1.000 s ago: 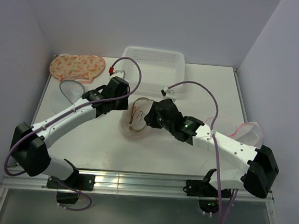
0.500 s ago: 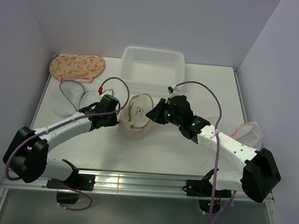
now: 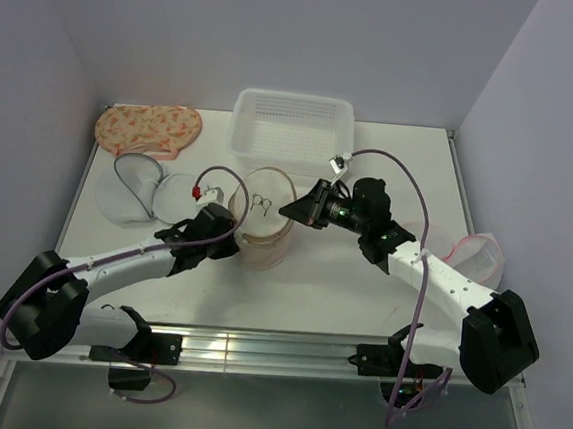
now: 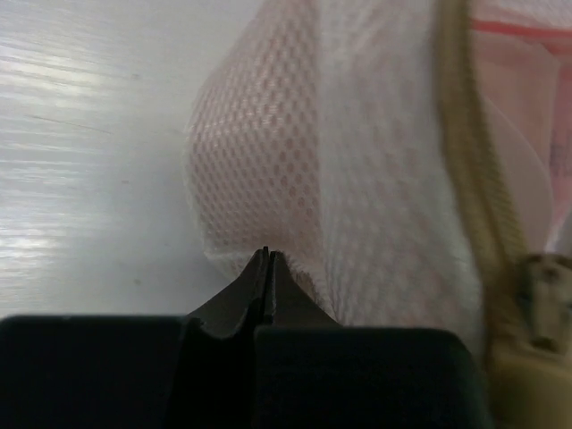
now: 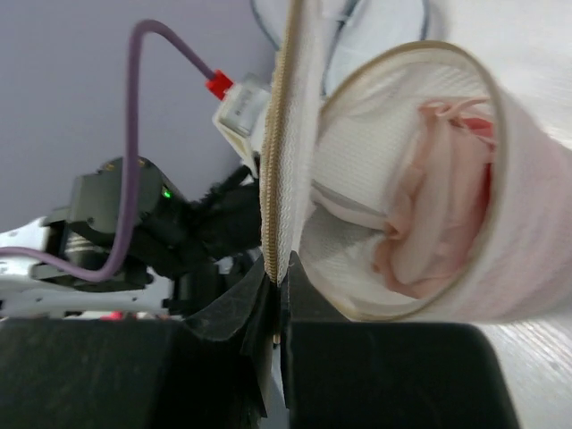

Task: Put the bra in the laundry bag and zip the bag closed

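Mesh laundry bag (image 3: 263, 241) rim pinched in right end effector (image 5: 276, 275).

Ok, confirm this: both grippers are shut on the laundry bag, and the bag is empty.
Wrong on both points: the laundry bag is not empty. The right wrist view shows pink fabric, apparently the bra, tucked inside it. Only the right gripper is shut on the bag; the left gripper is shut on nothing.

The left arm (image 3: 127, 259) stretches low from the near left corner of the counter (image 3: 341, 285) toward its middle, its pincer (image 3: 228, 240) pressed shut, tip to tip. The right arm (image 3: 432, 277) reaches in from the near right corner, its pincer (image 3: 289, 210) pointing toward the left edge and clamped on the rim of the laundry bag (image 3: 264, 238).
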{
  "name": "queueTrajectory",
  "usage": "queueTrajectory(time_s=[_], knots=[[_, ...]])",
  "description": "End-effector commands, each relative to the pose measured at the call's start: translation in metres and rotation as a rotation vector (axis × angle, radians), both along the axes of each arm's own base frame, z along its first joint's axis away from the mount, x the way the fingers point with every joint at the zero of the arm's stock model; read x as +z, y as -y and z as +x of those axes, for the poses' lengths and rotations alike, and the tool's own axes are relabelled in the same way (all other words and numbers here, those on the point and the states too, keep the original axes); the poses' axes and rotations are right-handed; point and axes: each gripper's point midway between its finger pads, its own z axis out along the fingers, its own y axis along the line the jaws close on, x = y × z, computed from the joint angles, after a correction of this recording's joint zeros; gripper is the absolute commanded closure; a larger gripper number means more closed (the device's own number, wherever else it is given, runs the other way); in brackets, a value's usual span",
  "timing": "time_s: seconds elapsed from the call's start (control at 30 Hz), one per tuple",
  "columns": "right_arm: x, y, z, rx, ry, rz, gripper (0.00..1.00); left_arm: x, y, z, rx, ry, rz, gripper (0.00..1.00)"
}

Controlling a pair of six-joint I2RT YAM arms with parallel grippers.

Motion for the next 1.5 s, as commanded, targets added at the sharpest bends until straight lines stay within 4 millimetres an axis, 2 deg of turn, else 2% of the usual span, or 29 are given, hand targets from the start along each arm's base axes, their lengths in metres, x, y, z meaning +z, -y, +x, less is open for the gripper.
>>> queueTrajectory(time_s=[0.0,0.1,0.23,0.37,0.4,0.43,0.53,0.57,0.6,0.7,0.73,0.77,0.83,0.87,0.9,0.93,0.97,1.03,1.07,1.13,1.17,1.2,1.23,1.27,1.3,1.37,1.4,1.43,1.47], knots=[[0.028,-0.004,-0.015,0.131,0.040,0.135,1.00,0.011,0.023,0.007,0.034,0.058,-0.088,1.00],[0.024,-0.002,-0.014,0.160,0.010,0.155,1.00,0.009,0.036,0.002,0.033,0.062,-0.110,1.00],[0.009,-0.001,-0.019,0.232,-0.054,0.158,1.00,0.025,0.060,-0.008,0.005,0.116,-0.178,1.00],[-0.023,0.005,-0.014,0.225,-0.156,0.130,1.00,0.035,0.070,-0.013,0.010,0.133,-0.175,1.00],[-0.037,0.008,-0.010,0.210,-0.198,0.112,1.00,0.036,0.069,-0.015,0.014,0.138,-0.166,1.00],[-0.044,0.009,-0.009,0.208,-0.205,0.095,1.00,0.044,0.069,-0.015,0.020,0.156,-0.185,1.00],[-0.072,0.014,-0.005,0.188,-0.263,0.032,0.98,0.044,0.054,-0.020,0.063,0.149,-0.150,1.00],[-0.075,0.015,0.002,0.160,-0.257,0.005,0.92,0.052,0.050,-0.020,0.078,0.161,-0.163,1.00],[-0.086,0.018,0.001,0.142,-0.302,-0.033,0.90,0.051,0.044,-0.023,0.086,0.154,-0.142,1.00],[-0.095,0.026,0.011,0.074,-0.300,-0.126,0.77,0.067,0.033,-0.023,0.120,0.181,-0.143,1.00],[-0.095,0.029,0.014,0.056,-0.285,-0.149,0.70,0.068,0.026,-0.024,0.132,0.182,-0.119,1.00],[-0.092,0.031,0.018,0.038,-0.276,-0.166,0.66,0.077,0.024,-0.023,0.139,0.196,-0.129,1.00],[-0.088,0.041,0.024,-0.036,-0.260,-0.211,0.58,0.080,0.016,-0.024,0.155,0.200,-0.109,1.00],[-0.080,0.045,0.024,-0.057,-0.241,-0.220,0.48,0.084,0.010,-0.024,0.170,0.208,-0.093,1.00],[-0.081,0.050,0.023,-0.079,-0.254,-0.239,0.44,0.084,0.006,-0.024,0.178,0.210,-0.076,1.00],[-0.078,0.055,0.027,-0.122,-0.241,-0.256,0.35,0.086,0.003,-0.024,0.187,0.217,-0.067,1.00],[-0.068,0.058,0.026,-0.139,-0.219,-0.252,0.31,0.088,-0.002,-0.022,0.199,0.225,-0.044,1.00],[-0.065,0.067,0.026,-0.196,-0.226,-0.270,0.27,0.089,-0.004,-0.021,0.204,0.231,-0.027,1.00],[-0.055,0.069,0.024,-0.213,-0.205,-0.259,0.26,0.092,-0.006,-0.020,0.207,0.240,-0.015,1.00],[-0.049,0.072,0.020,-0.241,-0.211,-0.243,0.25,0.094,-0.007,-0.018,0.206,0.246,-0.001,0.99],[-0.048,0.073,0.017,-0.253,-0.211,-0.240,0.25,0.095,-0.007,-0.017,0.198,0.252,0.011,0.96],[-0.039,0.069,0.011,-0.247,-0.192,-0.222,0.25,0.096,-0.006,-0.015,0.195,0.256,0.008,0.94],[-0.040,0.066,0.005,-0.250,-0.213,-0.202,0.25,0.096,-0.006,-0.013,0.190,0.257,0.011,0.92],[-0.032,0.062,-0.001,-0.249,-0.199,-0.177,0.25,0.094,-0.006,-0.012,0.176,0.253,0.027,0.85],[-0.028,0.049,-0.011,-0.213,-0.190,-0.159,0.25,0.092,-0.006,-0.011,0.172,0.245,0.029,0.81],[-0.026,0.036,-0.026,-0.205,-0.218,-0.114,0.25,0.087,-0.007,-0.010,0.148,0.240,0.041,0.69],[-0.019,0.029,-0.026,-0.218,-0.195,-0.078,0.25,0.085,-0.010,-0.008,0.146,0.238,0.040,0.68],[-0.024,0.015,-0.043,-0.190,-0.237,-0.054,0.25,0.087,-0.005,-0.008,0.124,0.240,0.009,0.67],[-0.024,0.003,-0.050,-0.196,-0.250,-0.012,0.27,0.085,-0.004,-0.007,0.103,0.243,0.003,0.66]])
